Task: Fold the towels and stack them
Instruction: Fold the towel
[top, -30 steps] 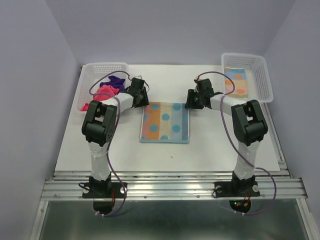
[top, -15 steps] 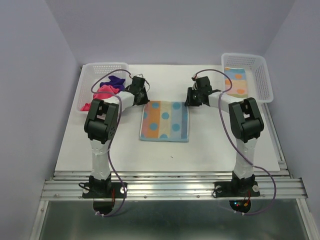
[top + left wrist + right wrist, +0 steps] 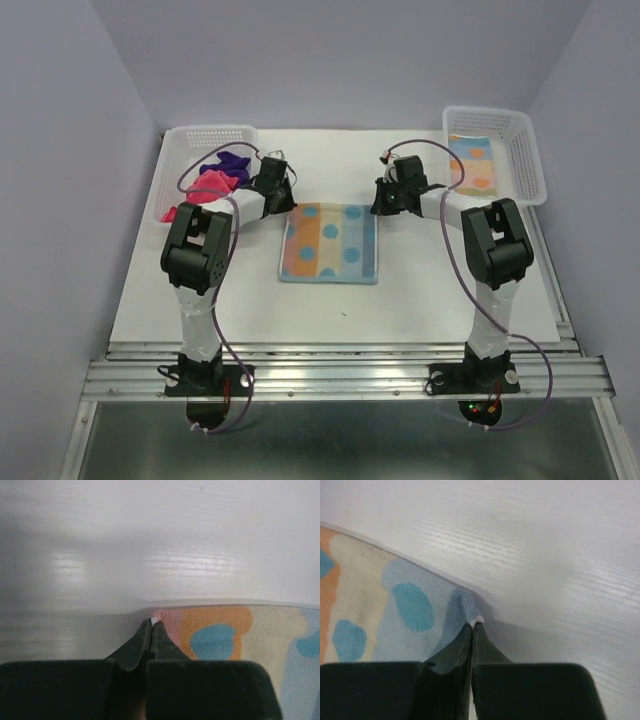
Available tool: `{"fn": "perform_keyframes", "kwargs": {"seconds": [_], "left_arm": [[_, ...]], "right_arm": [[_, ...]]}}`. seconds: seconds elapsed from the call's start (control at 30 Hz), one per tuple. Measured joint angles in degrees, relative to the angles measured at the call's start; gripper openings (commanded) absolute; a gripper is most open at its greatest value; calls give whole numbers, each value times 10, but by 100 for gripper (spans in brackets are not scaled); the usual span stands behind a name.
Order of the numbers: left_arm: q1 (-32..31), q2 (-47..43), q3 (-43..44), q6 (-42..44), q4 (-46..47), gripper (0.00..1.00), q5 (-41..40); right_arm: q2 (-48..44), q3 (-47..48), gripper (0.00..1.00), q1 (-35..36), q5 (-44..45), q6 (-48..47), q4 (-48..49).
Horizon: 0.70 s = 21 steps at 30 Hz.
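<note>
A striped pink, orange, cream and blue towel with blue dots (image 3: 330, 243) lies flat on the white table between my arms. My left gripper (image 3: 285, 197) is shut on its far left corner, seen pinched at the fingertips in the left wrist view (image 3: 154, 621). My right gripper (image 3: 377, 200) is shut on its far right corner (image 3: 476, 622). The magenta-pink towel (image 3: 200, 190) and the dark purple towel (image 3: 228, 165) lie crumpled in the left basket. A folded blue and orange towel (image 3: 473, 162) lies in the right basket.
A white mesh basket (image 3: 184, 140) stands at the back left and another (image 3: 526, 160) at the back right. The white table top (image 3: 400, 300) reaches to a metal rail at the near edge. Purple walls close in the sides and back.
Both grippers have stayed at the towel's far corners with only slight shifts of the wrists. The towel's far edge has barely moved.
</note>
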Motion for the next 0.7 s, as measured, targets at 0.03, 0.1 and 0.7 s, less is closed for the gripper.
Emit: {"fn": "perform_keyframes", "kwargs": {"seconds": [0.03,0.1,0.7], "left_arm": [[0,-9,-12,0,5,0,0],[0,-34,-38,-1,18,0,3],[0,-254,-261,-35,117,0,53]], "right_arm": [[-11,-15,1,0,-4,-2,9],[-44,-46,1,0,-15,-5,16],[-279,-253,1,14,-72,9,94]]}}
